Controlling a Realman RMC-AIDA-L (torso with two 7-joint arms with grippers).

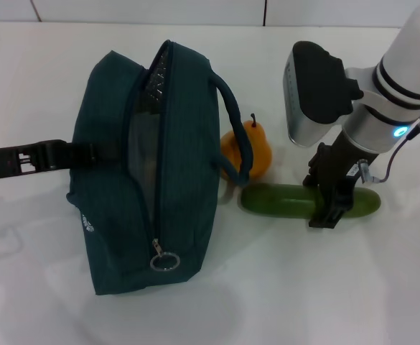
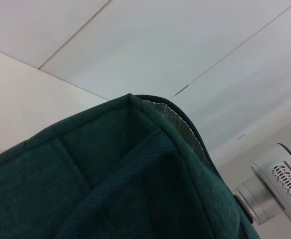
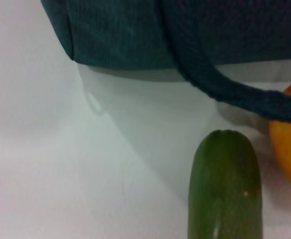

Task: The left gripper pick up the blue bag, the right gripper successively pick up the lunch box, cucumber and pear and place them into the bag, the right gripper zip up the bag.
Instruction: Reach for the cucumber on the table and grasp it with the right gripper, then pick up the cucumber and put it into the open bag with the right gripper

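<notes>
The blue bag stands on the white table with its top zipper open, and its fabric fills the lower part of the left wrist view. My left gripper reaches in from the left and is shut on the bag's side. The cucumber lies right of the bag, and its end shows in the right wrist view. My right gripper is open, straddling the cucumber a little right of its middle. The pear stands behind the cucumber, partly behind a bag handle. I cannot make out the lunch box; only a pale grey surface shows in the bag's opening.
The zipper's metal ring pull hangs at the near end of the bag. One loop handle droops in front of the pear. The right arm's silver wrist shows beyond the bag. White table lies in front.
</notes>
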